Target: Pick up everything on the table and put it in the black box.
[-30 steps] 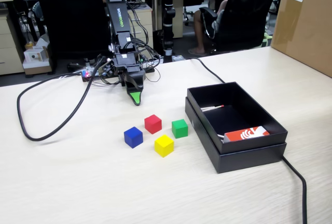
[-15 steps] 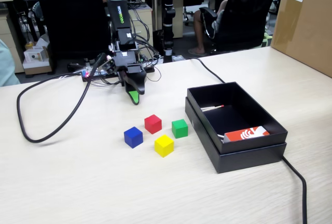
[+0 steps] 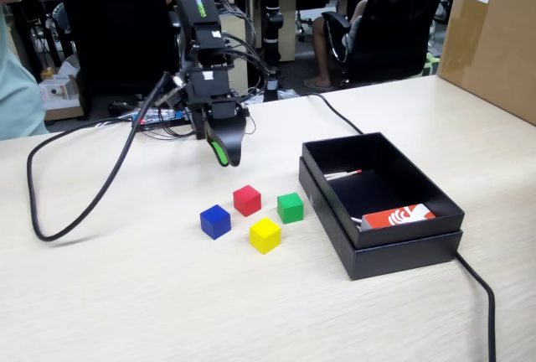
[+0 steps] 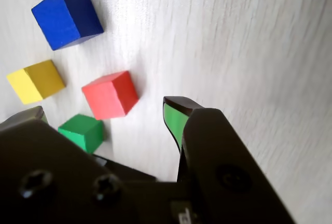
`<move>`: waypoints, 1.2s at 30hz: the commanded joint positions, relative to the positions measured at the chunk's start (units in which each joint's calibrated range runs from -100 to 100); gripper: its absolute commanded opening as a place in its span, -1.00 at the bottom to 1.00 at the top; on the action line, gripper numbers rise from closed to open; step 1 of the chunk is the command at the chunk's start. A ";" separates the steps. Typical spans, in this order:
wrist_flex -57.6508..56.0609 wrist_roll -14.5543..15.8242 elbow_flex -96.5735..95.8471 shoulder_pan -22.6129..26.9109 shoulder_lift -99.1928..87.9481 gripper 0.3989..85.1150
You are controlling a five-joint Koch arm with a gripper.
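Four small cubes sit close together on the beige table point(image 3: 126, 295): red point(image 3: 247, 199), blue point(image 3: 215, 221), green point(image 3: 291, 207) and yellow point(image 3: 265, 235). The black box point(image 3: 394, 255) stands just right of them, low-walled and nested in its lid. My green-tipped gripper point(image 3: 226, 157) hangs above the table a little behind the red cube, pointing down. In the wrist view the gripper point(image 4: 104, 111) is open and holds nothing. The red cube point(image 4: 110, 94) and green cube point(image 4: 82, 132) show between the jaws, with the yellow point(image 4: 35, 81) and blue point(image 4: 66, 17) cubes farther off.
An orange-red card point(image 3: 398, 215) and a thin pen-like stick point(image 3: 342, 175) lie inside the box. A black cable point(image 3: 50, 211) loops across the left of the table and another point(image 3: 481, 295) runs past the box. A brown carton point(image 3: 494, 35) stands at the right. A person's arm point(image 3: 17, 85) is at the left edge.
The gripper has risen and swung slightly right toward the cubes, and its jaws have parted. A person's arm has come in at the left edge. The cubes have not moved.
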 commanded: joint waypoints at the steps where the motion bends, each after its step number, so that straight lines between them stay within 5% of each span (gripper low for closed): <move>1: -1.58 0.05 9.42 0.83 9.21 0.05; 10: -4.00 0.10 16.40 2.20 26.07 0.03; 18: -4.08 1.17 19.21 1.47 28.14 -0.73; 28: -13.50 4.20 34.81 8.40 15.29 -0.73; 36: -14.54 6.64 51.22 15.14 30.32 -0.73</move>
